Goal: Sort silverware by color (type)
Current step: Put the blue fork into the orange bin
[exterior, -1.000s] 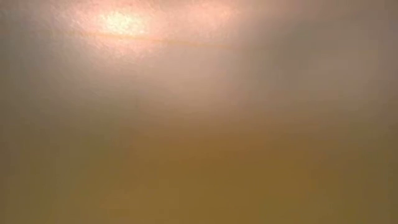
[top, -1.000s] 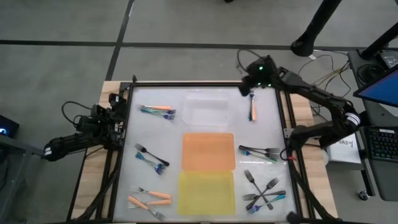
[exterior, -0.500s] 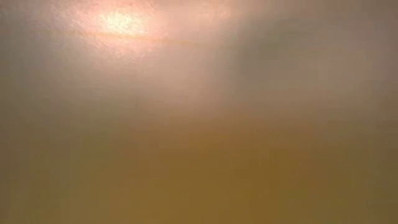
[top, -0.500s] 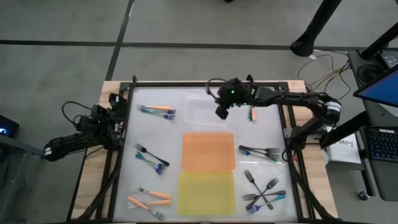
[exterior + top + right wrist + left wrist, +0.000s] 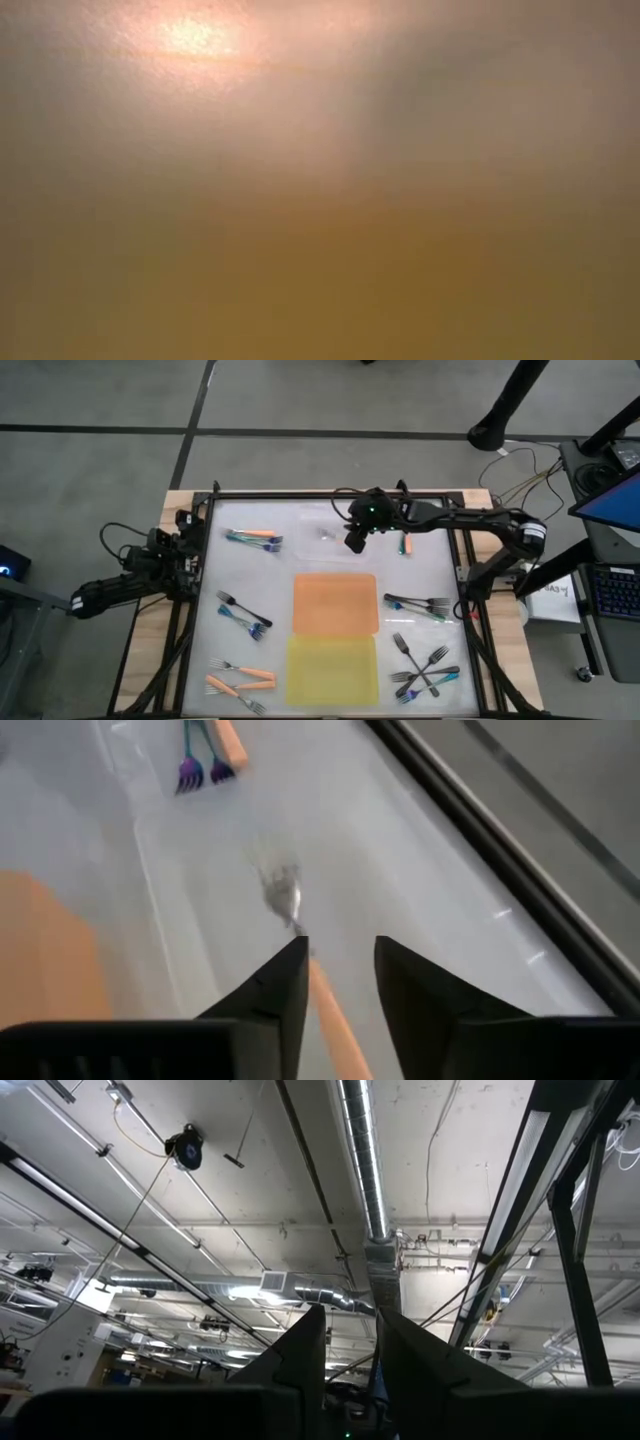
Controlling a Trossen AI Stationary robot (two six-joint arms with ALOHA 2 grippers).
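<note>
Over clear tray (image 5: 335, 540), orange-handled fork (image 5: 322, 996) lies between right gripper (image 5: 340, 982) fingers.

A: What's around the counter (image 5: 195, 510)?
B: Grey floor (image 5: 100, 460) crossed by dark seams. A keyboard (image 5: 607, 595) and a monitor (image 5: 612, 485) sit off to one side, with cables (image 5: 530, 460) nearby.
A: And overhead?
B: A white ceiling (image 5: 200, 1230) with a silver duct (image 5: 362, 1160), strip lights (image 5: 60, 1175) and a hanging reel (image 5: 186, 1148). The low view is only an orange-brown haze with a bright glare (image 5: 195, 38).
</note>
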